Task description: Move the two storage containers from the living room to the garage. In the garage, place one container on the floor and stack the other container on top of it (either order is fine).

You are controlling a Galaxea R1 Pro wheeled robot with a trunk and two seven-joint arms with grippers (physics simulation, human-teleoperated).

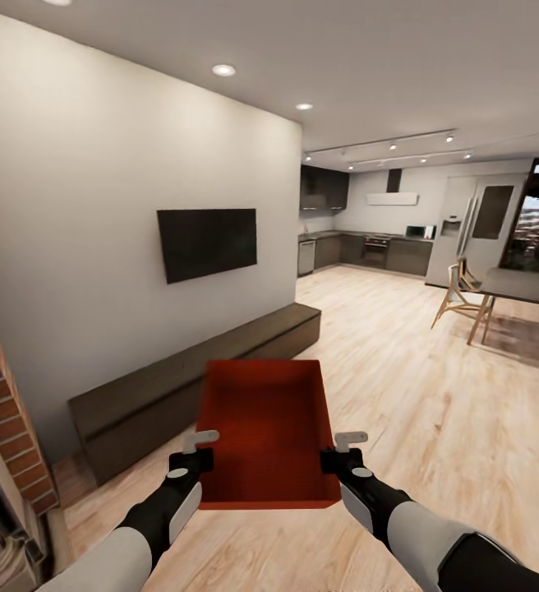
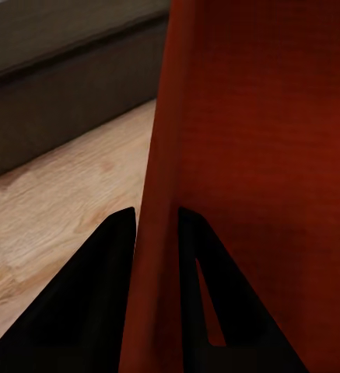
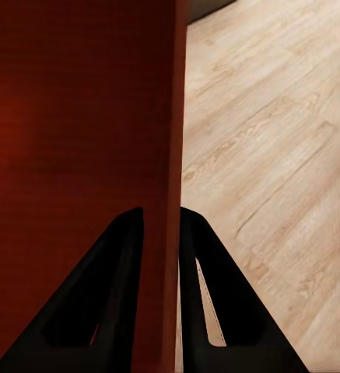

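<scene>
I have one storage container [image 1: 268, 432] lifted clear of the wood-plank floor [image 1: 434, 427], carried out in front of me between both arms; the left gripper [image 1: 197, 455] is clamped on its left wall and the right gripper [image 1: 342, 452] on its right wall; in each wrist view a thin orange wall sits pinched between the two dark fingers [image 2: 99, 311]. I am in the living room, facing a pale wall with a television [image 1: 207, 242] above a long dark bench [image 1: 195, 378], with the kitchen [image 1: 368, 247] beyond; so I judge the carry has barely begun; this bin has to reach the garage, and the second container remains to be fetched and stacked.
</scene>
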